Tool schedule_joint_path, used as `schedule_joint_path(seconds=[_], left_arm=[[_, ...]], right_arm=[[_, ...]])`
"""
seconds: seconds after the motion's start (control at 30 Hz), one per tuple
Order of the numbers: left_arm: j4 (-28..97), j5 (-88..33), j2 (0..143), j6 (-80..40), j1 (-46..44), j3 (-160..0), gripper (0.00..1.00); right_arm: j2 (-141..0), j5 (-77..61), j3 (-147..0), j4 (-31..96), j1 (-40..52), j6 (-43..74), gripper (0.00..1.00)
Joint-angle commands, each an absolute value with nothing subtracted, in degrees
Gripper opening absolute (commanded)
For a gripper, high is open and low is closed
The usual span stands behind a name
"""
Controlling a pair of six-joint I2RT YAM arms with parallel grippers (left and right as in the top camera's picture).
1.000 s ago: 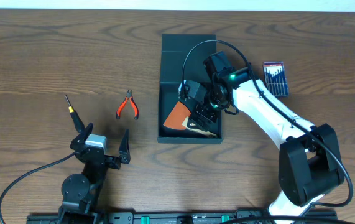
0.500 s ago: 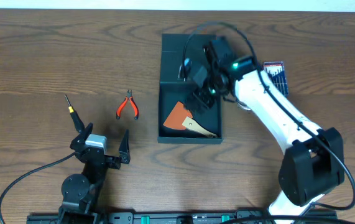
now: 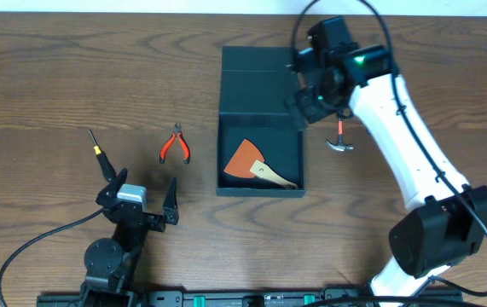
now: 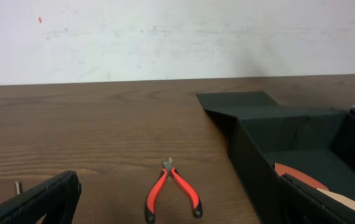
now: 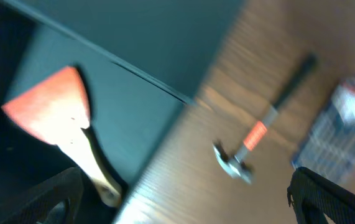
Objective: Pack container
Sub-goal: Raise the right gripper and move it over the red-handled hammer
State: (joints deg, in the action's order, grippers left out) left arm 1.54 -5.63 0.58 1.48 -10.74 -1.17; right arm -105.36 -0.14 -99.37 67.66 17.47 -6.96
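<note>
- On the brown wood-grain table (image 3: 47, 77), left of the box and well apart from it: small cutting pliers with red-orange handles (image 3: 175, 139), tips toward the far edge; seen low and close from the left wrist (image 4: 166, 174).
- Further left, lying slantwise: a thin black probe-like tool with a yellow band (image 3: 98, 153).
- Just right of the box on the bare wood, not touching its wall: a small steel-headed hammer with a red-and-black handle (image 3: 340, 135); blurred in the right wrist view (image 5: 258, 132).
- Beyond the hammer in that view: a flat blue-grey packet (image 5: 345, 118), too blurred to read.
- In the middle of the table: the dark teal-green matte cardboard container (image 3: 260, 191), roughly square, open on top, its hinged flap lid (image 3: 256, 72) folded back flat on the far side.
- Inside, toward the near left corner, flat on the floor: an orange fan-shaped scraper with a pale wooden handle (image 3: 247, 159).
- Near the table's front edge, left of the box: the left gripper (image 3: 147, 183), spread wide, nothing between its tips.
- Raised over the box's far right edge by the lid fold, masking that corner from above: the right gripper (image 3: 301, 83), fingers (image 5: 28, 202) spread wide, gripping nothing.
</note>
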Motion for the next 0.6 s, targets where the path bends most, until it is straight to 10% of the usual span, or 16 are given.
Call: schedule_joint_path(seconds=[0.0, 0.57], left_arm=[[3.6, -6.9, 0.2, 1.2, -11.1, -0.3, 0.99], [3.6, -6.9, 0.2, 1.2, -11.1, -0.3, 0.99]], right_arm=[[-105.3, 1.7, -100.4, 68.7, 14.0, -2.3, 0.98], [-105.3, 1.7, -99.4, 72.5, 4.7, 7.3, 0.96]])
